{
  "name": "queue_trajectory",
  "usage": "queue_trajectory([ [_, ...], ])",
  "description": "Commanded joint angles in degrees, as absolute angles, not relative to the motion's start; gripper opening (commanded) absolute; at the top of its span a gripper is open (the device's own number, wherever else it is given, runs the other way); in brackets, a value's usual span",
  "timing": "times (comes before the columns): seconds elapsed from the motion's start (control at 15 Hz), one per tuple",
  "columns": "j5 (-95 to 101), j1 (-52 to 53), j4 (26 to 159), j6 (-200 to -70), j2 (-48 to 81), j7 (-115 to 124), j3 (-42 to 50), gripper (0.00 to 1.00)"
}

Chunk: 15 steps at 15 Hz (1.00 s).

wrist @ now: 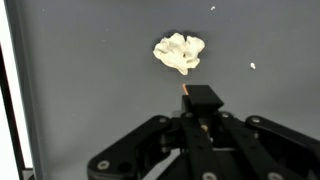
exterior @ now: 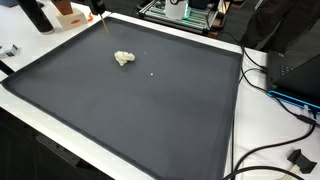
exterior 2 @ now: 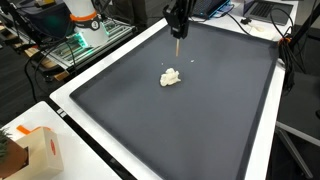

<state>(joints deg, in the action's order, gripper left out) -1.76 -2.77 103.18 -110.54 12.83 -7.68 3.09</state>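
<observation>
Crumpled white wad (exterior 2: 171, 77) lying on dark mat (exterior: 180, 110), toward desk's arm-side edge; gripper (exterior 2: 177, 24) clamping thin stick (exterior 2: 178, 48) just beside. Risk: tip flicking light wad away.

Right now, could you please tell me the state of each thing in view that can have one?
Dark grey flat mat: spread flat.
Cream crumpled lump: lying loose on the mat, untouched.
Black Robotiq gripper: shut on the thin pale stick with an orange tip.
Stick: held upright, tip down, apart from the lump.
</observation>
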Motion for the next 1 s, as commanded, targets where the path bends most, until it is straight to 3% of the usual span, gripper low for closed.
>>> queue_trajectory([
  [0.0, -4.5, -3.8, 106.9, -111.7, 9.2, -11.6, 2.3, 0.03],
  [0.07, -4.7, -3.8, 107.2, -111.8, 8.7, -12.1, 2.3, 0.03],
  [0.13, -2.8, -3.2, 104.0, -110.4, 11.1, -9.8, 2.6, 0.13],
  [0.93, -3.2, -3.2, 105.1, -110.6, 10.0, -10.6, 2.6, 0.13],
])
